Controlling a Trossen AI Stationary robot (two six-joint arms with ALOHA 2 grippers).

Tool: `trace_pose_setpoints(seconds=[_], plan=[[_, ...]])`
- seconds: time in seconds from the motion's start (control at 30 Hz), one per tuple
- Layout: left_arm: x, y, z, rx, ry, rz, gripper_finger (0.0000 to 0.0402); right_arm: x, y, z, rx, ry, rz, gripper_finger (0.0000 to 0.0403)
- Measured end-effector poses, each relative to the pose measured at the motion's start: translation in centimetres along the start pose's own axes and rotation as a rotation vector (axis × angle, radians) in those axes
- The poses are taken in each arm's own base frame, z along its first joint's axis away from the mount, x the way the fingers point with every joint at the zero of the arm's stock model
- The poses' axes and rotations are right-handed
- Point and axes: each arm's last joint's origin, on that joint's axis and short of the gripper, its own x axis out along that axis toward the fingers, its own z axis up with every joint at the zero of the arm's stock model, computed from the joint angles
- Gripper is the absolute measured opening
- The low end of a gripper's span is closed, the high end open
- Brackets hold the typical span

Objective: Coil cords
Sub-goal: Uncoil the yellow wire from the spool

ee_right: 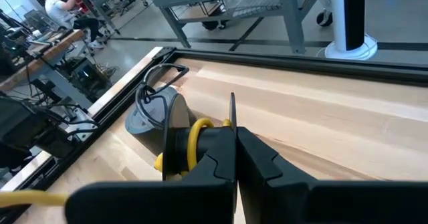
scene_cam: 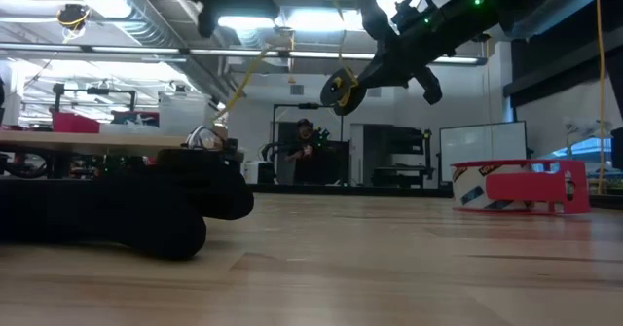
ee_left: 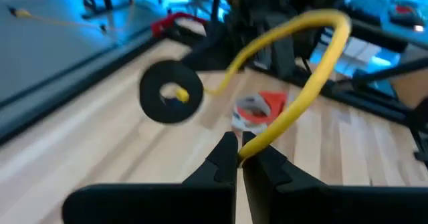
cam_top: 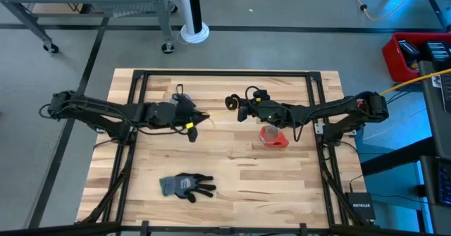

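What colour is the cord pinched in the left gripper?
Yellow cord, clearest in the left wrist view.

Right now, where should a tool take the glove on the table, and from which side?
Take the glove by its grey cuff, coming straight down from above. It lies flat with the fingers spread toward the right arm's side, so the cuff is the one compact part. The left tool is shut on the yellow cord and the right tool on the black spool.
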Motion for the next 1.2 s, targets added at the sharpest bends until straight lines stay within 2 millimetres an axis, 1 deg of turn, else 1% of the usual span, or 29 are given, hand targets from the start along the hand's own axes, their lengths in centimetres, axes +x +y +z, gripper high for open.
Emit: trace_pose_setpoints(seconds=[0.17,0.33,0.47,0.63,0.77,1.0,1.1,1.2], plan=[[-1.4,0.4,1.0,-0.012,-0.063,0.015,0.0,0.0,0.0,0.0,0.001,-0.001,0.001,0.0001],[-1.9,0.7,1.5,-0.005,-0.105,0.062,0.0,0.0,0.0,0.0,0.001,0.008,0.012,0.0001],[-1.8,1.3,1.7,0.023,-0.126,0.154,0.0,0.0,0.2,-0.1,0.002,0.052,0.064,0.0001],[-1.8,2.4,2.1,0.083,-0.161,0.314,0.0,0.0,0.4,-0.3,0.028,0.108,0.126,0.0001],[-2.7,3.3,2.9,0.102,-0.2,0.398,0.0,0.0,0.3,-0.4,0.026,0.123,0.128,0.0001],[-5.0,4.5,4.2,0.071,-0.272,0.423,0.0,0.0,0.3,-0.5,0.021,0.13,0.123,0.0001],[-5.7,4.8,4.3,0.067,-0.277,0.427,0.0,0.0,0.3,-0.4,0.022,0.13,0.123,0.0001],[-6.1,4.9,3.8,0.059,-0.233,0.427,0.0,0.0,0.3,-0.4,0.022,0.127,0.122,0.0001]])
